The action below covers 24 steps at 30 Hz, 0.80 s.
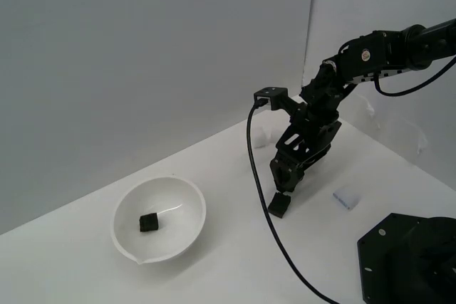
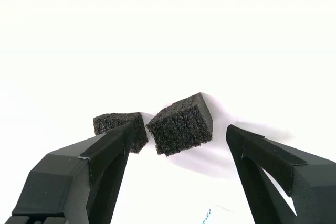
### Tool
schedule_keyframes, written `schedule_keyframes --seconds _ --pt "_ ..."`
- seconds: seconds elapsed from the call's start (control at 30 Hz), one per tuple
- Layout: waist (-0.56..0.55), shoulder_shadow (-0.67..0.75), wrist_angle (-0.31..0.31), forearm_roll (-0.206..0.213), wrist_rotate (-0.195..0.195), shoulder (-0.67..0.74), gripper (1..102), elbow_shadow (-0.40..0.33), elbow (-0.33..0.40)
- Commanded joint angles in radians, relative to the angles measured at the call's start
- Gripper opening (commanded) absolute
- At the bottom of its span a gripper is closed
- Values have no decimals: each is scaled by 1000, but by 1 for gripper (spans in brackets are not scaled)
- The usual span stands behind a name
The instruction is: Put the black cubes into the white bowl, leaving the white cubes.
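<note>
The exterior camera looks down from above at the white bowl [image 1: 159, 219], with my arm beyond it, from some way off. My wrist camera looks past my gripper [image 2: 178, 153], very near to two black cubes [image 2: 180, 124]. Both views share this spot under my gripper.
</note>
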<state>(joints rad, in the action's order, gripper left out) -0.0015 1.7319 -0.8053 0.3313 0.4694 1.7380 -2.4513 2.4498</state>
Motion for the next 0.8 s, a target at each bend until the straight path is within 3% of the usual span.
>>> schedule_keyframes --seconds 0.0,0.4,0.47,0.57,0.77 --pt "-3 20 6 3 8 14 100 8 -6" --pt "-3 -29 26 3 8 -32 96 11 -9" --pt "-2 -28 31 3 8 -32 83 11 -8" --pt "-3 -18 29 2 9 -26 48 11 -8" --pt "-3 0 25 -8 9 -8 10 11 -8"
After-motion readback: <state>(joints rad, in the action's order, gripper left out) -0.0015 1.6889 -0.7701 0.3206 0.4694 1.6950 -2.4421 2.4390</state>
